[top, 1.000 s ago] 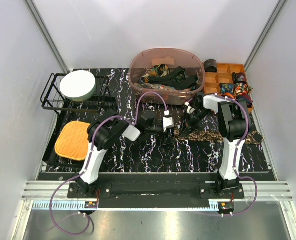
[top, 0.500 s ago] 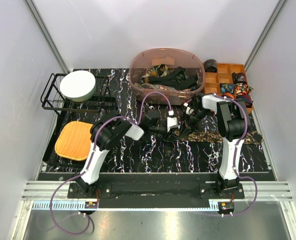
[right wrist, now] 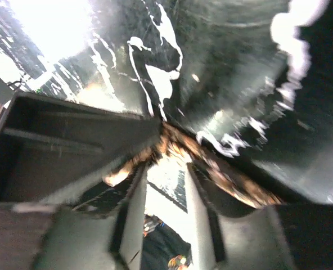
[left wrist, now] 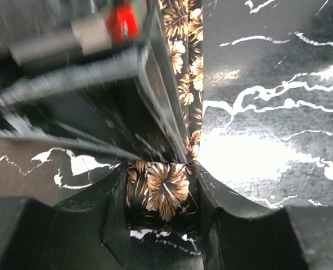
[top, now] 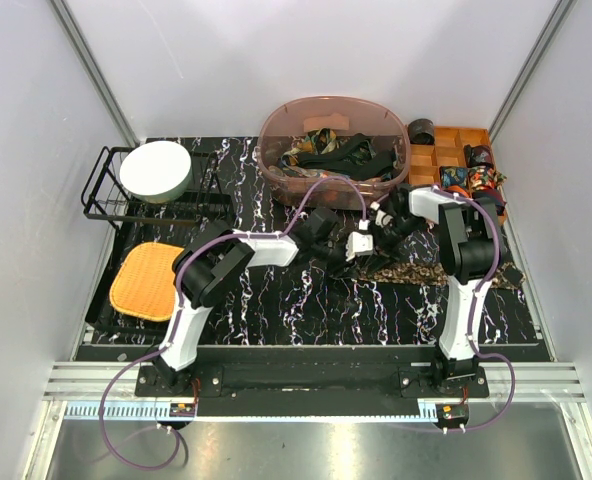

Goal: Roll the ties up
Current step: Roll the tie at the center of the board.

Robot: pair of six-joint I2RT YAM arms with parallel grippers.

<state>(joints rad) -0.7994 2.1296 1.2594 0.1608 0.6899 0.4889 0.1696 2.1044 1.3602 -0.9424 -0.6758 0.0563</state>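
Note:
A brown floral tie (top: 426, 270) lies along the right of the black marble table, its left end rolled up. My left gripper (top: 361, 247) reaches across to that end. In the left wrist view the jaws (left wrist: 162, 225) are shut on the small roll (left wrist: 162, 194), pressing its two side edges, and the flat tie (left wrist: 186, 67) runs away from it. My right gripper (top: 378, 224) meets the same end from above. The blurred right wrist view shows tie fabric (right wrist: 172, 143) bunched at its narrowly parted fingertips (right wrist: 165, 169).
A pink tub (top: 276, 130) of loose ties (top: 336, 152) stands at the back. An orange organizer (top: 431, 160) with rolled ties (top: 471, 178) is at the back right. A wire rack (top: 101, 205) with a white bowl (top: 156, 170) and an orange pad (top: 146, 282) are on the left.
My left arm has stretched to the right, bringing its gripper onto the rolled end of the tie. My right gripper has stayed at that end, shifting slightly.

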